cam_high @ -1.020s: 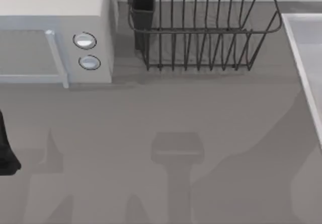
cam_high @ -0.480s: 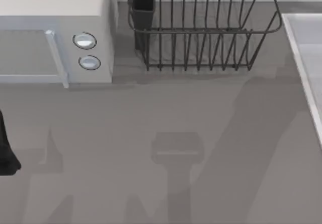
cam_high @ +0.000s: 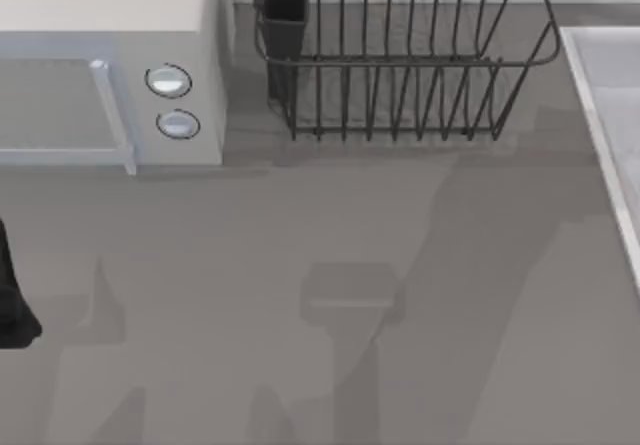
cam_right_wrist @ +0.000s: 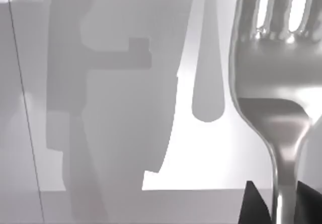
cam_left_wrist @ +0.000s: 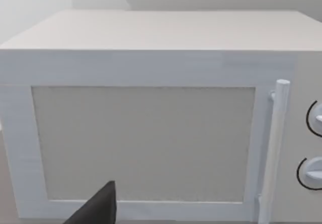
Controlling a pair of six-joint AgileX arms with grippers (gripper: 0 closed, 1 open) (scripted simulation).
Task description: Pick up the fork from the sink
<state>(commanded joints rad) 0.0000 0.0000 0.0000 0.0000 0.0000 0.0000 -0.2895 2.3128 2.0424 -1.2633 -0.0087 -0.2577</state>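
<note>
- Gripping the fork (cam_right_wrist: 274,108) by its thin handle, right pincer (cam_right_wrist: 279,204) closed on it, dark fingertips (cam_right_wrist: 254,206) on either side of the shiny stem at the near edge of the right wrist view.
- Rising straight away from the pincer, stem widening into the fork's broad silver neck and then the tines, with bright slots between them.
- Hanging clear of the pale surface beyond it: fork's own shadow lying apart from the metal, off to one side of the tines.
- Beyond the fork, the sink (cam_right_wrist: 115,108), pale grey floor and lighter whitish band, crossed by the broad grey shadow of an arm.
- Seen from above, sink (cam_high: 610,115) at the worktop's right edge, whitish straight rim running down the side, well apart from the left pincer.
- Parked at the worktop's left edge, left arm (cam_high: 12,300) as a dark shape; left pincer (cam_left_wrist: 98,209) a single black fingertip low in the left wrist view; whether wide or narrow, cannot tell.
- Just ahead of the left pincer, white microwave (cam_left_wrist: 151,123) with its pale door panel, upright bar handle and two round knobs beside it.
- Farther off, past the microwave (cam_high: 110,65), dark wire rack (cam_high: 400,65) standing on the grey worktop (cam_high: 250,265), a dark cup (cam_high: 285,0) at its nearer corner.
- Long grey arm shadows slanting over the bare worktop between rack and sink.
</note>
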